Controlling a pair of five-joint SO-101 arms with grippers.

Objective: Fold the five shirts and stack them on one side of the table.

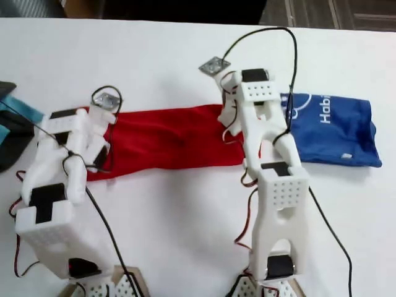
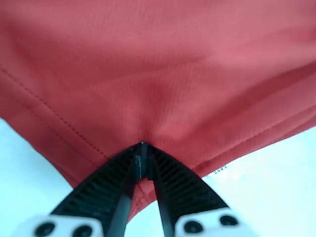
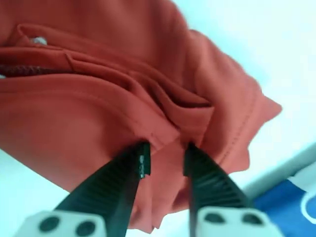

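Black ribbed fingers [image 2: 106, 182] of the left pincer [image 2: 142, 150] are meeting tip to tip, pinching a thin bit of the red shirt [image 1: 167, 139] at its stitched edge. The right pincer [image 3: 166, 155] is over the shirt's opposite end, jaws narrowly apart with a thick bunch of folds lying beneath them. The red shirt is lying as a long band on the white tabletop [image 1: 185, 216], spanning from one arm to the other. A folded blue shirt [image 1: 334, 130] is sitting just past the end the right pincer is over. Dark and teal cloth [image 1: 11, 124] is lying past the other end.

Risks, as judged:
- The left grip is taking very little cloth, so a pull or lift is likely slipping it free.
- A right grip here would be spanning several layers, so an inner layer could be sliding out and skewing the fold.
- The red end swinging toward the blue shirt could be dragging that fold open.

Materials: the red fabric is looking like a fine, matte knit, soft and draping, with a double row of stitching along the hem. The pincer fingers are hard, ridged plastic.
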